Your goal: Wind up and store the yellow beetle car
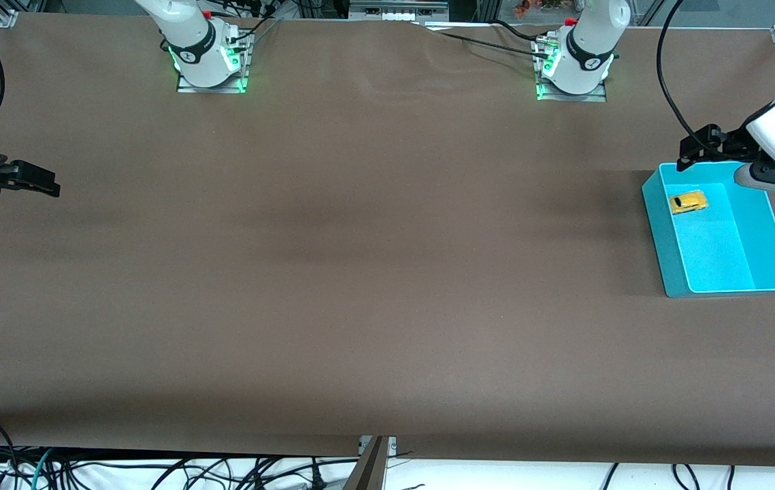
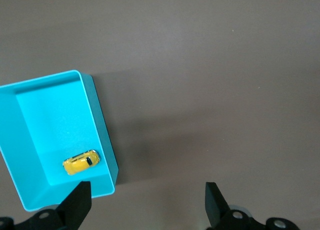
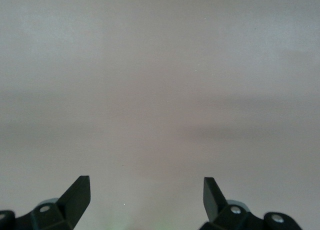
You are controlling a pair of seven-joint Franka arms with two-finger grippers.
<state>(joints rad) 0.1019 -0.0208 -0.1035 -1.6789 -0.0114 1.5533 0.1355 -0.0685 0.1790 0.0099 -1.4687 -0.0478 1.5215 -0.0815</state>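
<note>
The yellow beetle car (image 1: 688, 202) already lies in the cyan bin (image 1: 771, 224) (apparently stored), so the left end effector (image 2: 147, 200) hovers spread over the bin's rim and the right end effector (image 3: 146, 197) waits spread over the bare desk (image 1: 360, 272).

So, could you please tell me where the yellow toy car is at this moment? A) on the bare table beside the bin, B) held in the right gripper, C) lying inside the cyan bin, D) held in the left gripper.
C: the yellow toy car lies on the floor of the cyan bin, and both the left gripper and the right gripper are open and empty.
</note>
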